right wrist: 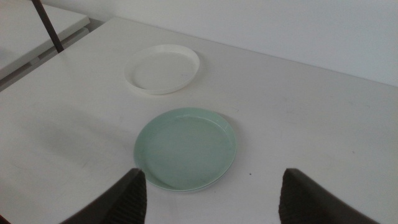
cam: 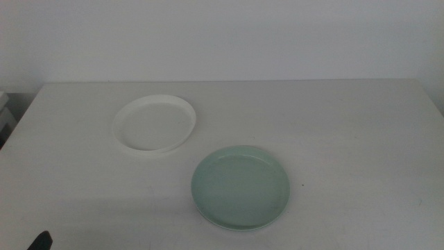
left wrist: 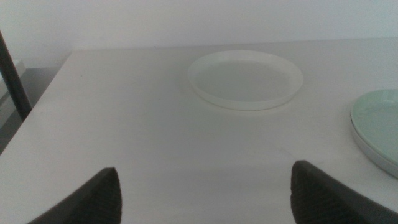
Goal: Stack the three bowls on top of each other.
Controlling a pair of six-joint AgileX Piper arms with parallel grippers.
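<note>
White counter [cam: 347, 139], two dishes plainly in sight. Shallow round white plastic dish with low rim [cam: 154, 124] sits toward the far left; shallow round pale mint green plastic dish [cam: 241, 186] lies nearer, to its right, close but apart. Beneath the mint dish a thin paler rim peeks out at the near edge in the middle view and right wrist view; cannot tell whether that is the third, grey bowl. Left claw [left wrist: 205, 193] hangs low over bare counter, jaws spread wide, nothing between them; its view cuts off most of the mint dish. Right claw [right wrist: 211, 196] hovers high above the counter, well short of the mint dish, jaws parted, empty. Middle view shows only a dark tip at the bottom-left corner; right arm out of sight there.
</note>
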